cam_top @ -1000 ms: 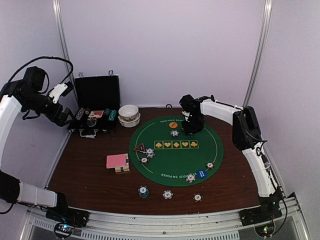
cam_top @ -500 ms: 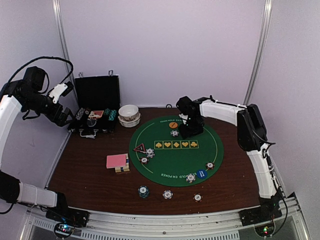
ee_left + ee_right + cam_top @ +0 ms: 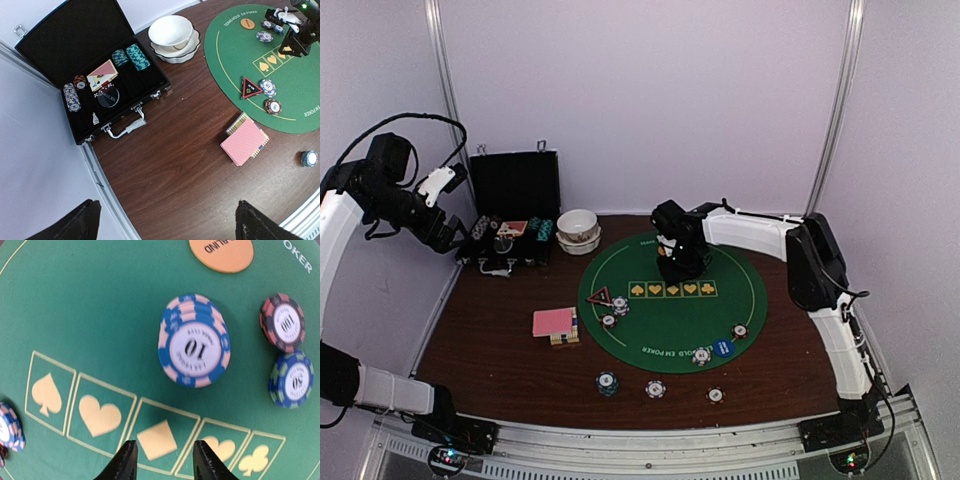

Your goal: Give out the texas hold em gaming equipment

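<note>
Right gripper now sits further left over suit boxes of round green felt mat, jaws narrow, empty, beside blue-and-pink striped chip stack. Left gripper unchanged: wide, empty.

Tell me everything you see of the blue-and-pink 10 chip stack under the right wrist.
The 10 chip stack is several round chips with blue and pale pink edge stripes and a white centre printed 10. Slightly skewed, it rests on the green mat between the orange button and the suit boxes. Nothing else touches it.
</note>
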`<state>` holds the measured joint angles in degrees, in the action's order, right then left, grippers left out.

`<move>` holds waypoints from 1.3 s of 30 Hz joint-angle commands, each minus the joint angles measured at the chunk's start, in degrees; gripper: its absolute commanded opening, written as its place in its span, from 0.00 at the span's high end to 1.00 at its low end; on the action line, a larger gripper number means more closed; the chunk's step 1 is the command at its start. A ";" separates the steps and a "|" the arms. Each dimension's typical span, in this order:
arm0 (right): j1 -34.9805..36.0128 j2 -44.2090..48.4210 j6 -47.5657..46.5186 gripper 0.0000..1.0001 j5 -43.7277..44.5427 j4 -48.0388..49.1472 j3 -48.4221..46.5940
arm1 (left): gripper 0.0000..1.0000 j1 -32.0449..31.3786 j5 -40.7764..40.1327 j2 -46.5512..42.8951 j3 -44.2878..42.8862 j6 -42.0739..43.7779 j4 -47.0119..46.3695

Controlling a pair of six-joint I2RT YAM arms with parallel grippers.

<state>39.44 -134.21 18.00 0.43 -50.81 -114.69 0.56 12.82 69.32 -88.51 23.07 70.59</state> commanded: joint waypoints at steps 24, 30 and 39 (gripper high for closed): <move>-4.20 -15.29 1.07 0.81 -3.26 -3.97 -21.58 | 0.02 0.41 -0.37 -0.32 -0.51 0.92 -1.62; -3.76 -10.99 1.54 0.79 -3.24 -2.31 -16.39 | 0.02 0.41 -0.60 -0.49 -0.70 0.95 -1.49; 3.08 8.73 1.08 0.44 -1.80 3.98 5.09 | 0.02 0.43 -0.33 -0.65 -0.85 0.77 -1.14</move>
<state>37.74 -135.94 19.59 -2.61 -49.21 -115.68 0.56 12.58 69.08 -88.51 23.51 70.59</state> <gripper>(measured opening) 0.509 0.976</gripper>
